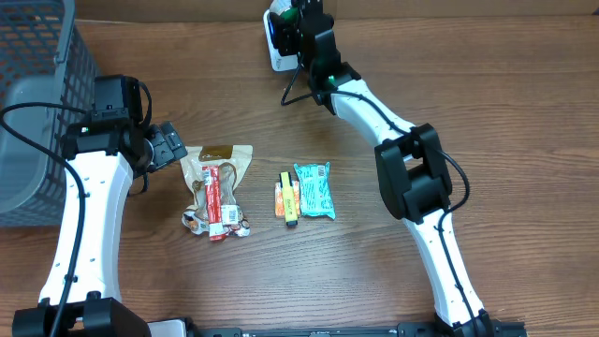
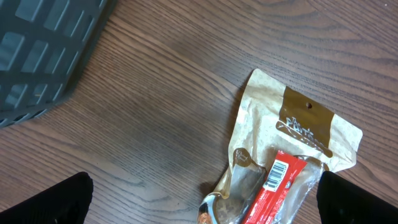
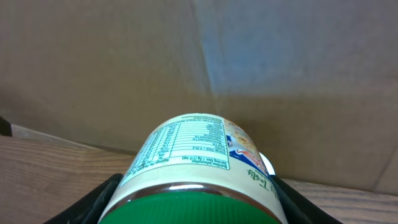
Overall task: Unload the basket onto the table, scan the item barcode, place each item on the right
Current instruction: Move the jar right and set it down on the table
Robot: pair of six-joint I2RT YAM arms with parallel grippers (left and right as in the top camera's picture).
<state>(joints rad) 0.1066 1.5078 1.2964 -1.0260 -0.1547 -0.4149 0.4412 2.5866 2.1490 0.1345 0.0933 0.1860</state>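
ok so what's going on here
The right gripper holds a white jar with a green lid at the far edge of the table, close to a cardboard wall. The left gripper hangs open beside a brown snack pouch, holding nothing. A teal packet and a yellow bar lie untouched mid-table.

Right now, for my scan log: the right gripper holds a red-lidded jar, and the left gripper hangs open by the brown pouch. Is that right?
Not quite. The right wrist view shows the lid is green, not red. The rest stands: the right gripper holds the jar, and the left gripper hangs open by the brown pouch.
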